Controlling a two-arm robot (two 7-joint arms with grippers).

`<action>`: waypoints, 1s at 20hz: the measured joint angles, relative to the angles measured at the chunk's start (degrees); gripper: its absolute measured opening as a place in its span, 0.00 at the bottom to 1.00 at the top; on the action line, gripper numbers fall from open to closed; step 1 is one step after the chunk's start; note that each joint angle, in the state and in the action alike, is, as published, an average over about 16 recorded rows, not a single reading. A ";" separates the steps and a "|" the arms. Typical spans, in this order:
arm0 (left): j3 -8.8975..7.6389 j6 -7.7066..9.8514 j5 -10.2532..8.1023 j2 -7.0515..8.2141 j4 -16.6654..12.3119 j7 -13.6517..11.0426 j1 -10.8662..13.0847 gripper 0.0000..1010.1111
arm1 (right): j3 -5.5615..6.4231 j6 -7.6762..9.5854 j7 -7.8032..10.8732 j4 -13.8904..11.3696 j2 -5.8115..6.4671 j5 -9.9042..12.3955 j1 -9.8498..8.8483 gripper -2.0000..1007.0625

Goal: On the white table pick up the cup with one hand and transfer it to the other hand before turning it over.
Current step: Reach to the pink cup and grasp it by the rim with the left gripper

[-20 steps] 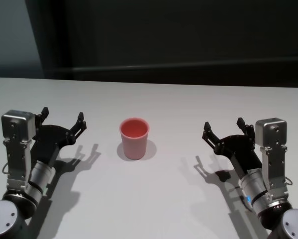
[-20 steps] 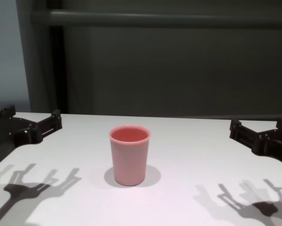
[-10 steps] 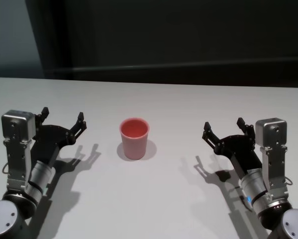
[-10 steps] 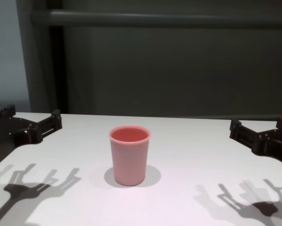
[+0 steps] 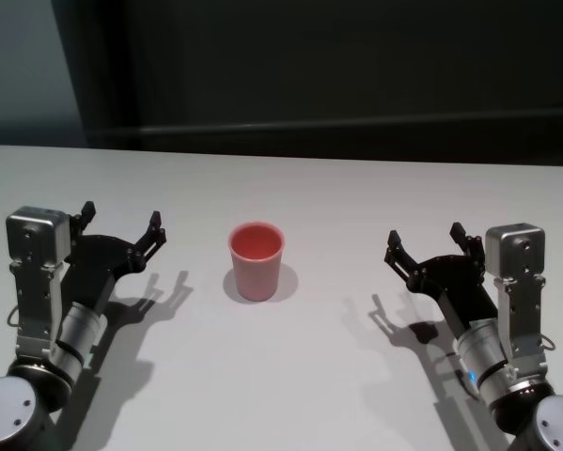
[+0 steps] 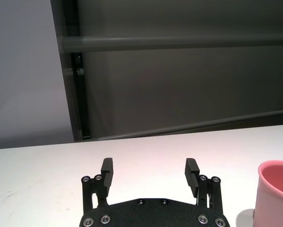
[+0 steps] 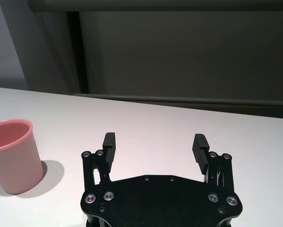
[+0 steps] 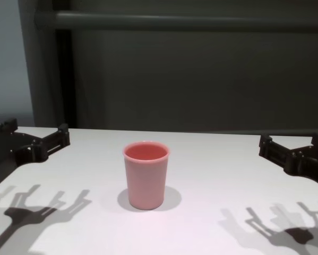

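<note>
The pink cup (image 5: 257,260) stands upright, rim up, in the middle of the white table (image 5: 290,366). It also shows in the chest view (image 8: 146,175), the left wrist view (image 6: 275,195) and the right wrist view (image 7: 14,155). My left gripper (image 5: 119,223) is open and empty, above the table to the cup's left. My right gripper (image 5: 425,241) is open and empty, above the table to the cup's right. Both also show in their wrist views, the left gripper (image 6: 150,170) and the right gripper (image 7: 154,144), and neither touches the cup.
A dark wall with a horizontal rail (image 8: 190,22) stands behind the table's far edge. Nothing else lies on the tabletop; bare surface stretches in front of and behind the cup.
</note>
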 joint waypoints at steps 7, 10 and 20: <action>0.00 0.00 0.00 0.00 0.00 0.00 0.00 0.99 | 0.00 0.00 0.00 0.00 0.00 0.00 0.00 0.99; 0.00 0.00 0.00 0.00 0.00 0.00 0.00 0.99 | 0.00 0.00 0.00 0.00 0.00 0.00 0.00 0.99; 0.00 0.00 0.00 0.00 0.00 0.00 0.00 0.99 | 0.00 0.00 0.00 0.00 0.00 0.00 0.00 0.99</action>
